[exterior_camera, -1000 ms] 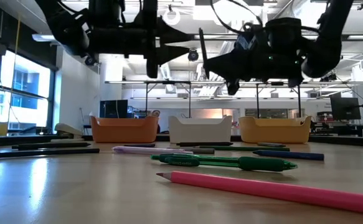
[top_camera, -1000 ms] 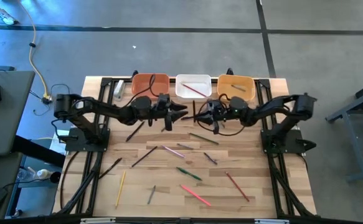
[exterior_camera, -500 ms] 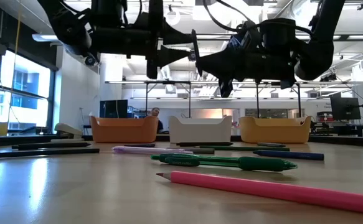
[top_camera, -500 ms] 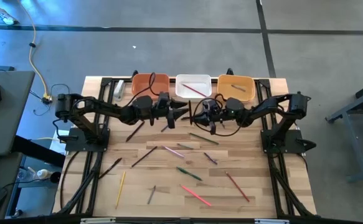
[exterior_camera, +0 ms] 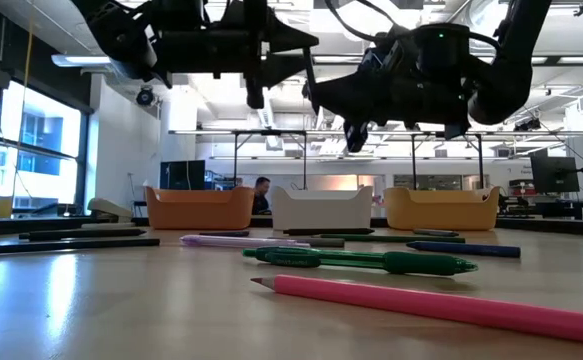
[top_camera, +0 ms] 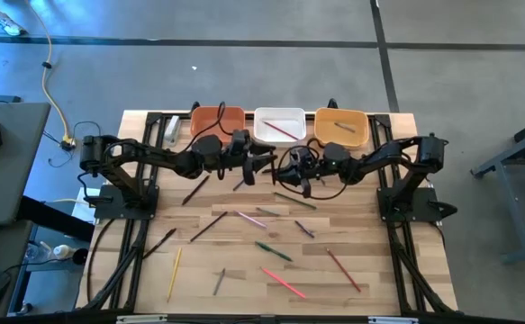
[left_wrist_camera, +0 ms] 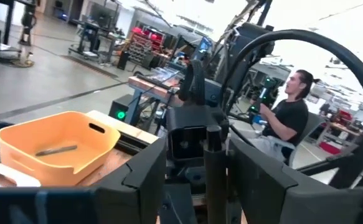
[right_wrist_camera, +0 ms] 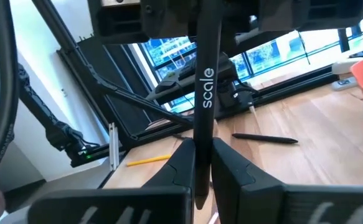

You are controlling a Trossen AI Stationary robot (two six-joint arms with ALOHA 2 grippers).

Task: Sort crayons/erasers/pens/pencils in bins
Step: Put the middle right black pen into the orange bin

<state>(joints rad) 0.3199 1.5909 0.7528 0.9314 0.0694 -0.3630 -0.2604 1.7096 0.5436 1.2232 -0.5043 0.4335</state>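
A black pen printed with the word "scale" is gripped between the closed fingers of the right gripper, and its upper end is at the tips of the left gripper, whose dark fingers are partly open. Both grippers are met tip to tip above the far middle of the tabletop, just in front of the white bin. Nothing is seen between the grippers and the bins.

Three rounded plastic bins are lined up along the far edge: a terracotta-orange bin, the white one holding a red stick, and a yellow-orange bin with a grey stick lying on its floor.

The tabletop is made of pale, striped wooden planks. Loose sticks are scattered over its middle and near half: a green pen with a ribbed grip, a smooth pink pencil with a sharpened tip near the front edge, a yellow pencil toward the near left corner, a red pencil toward the near right, and a dark pencil lying slantwise at the centre. Black frame rails are run down both sides of the tabletop. A seated person in a dark shirt is seen in the room beyond.
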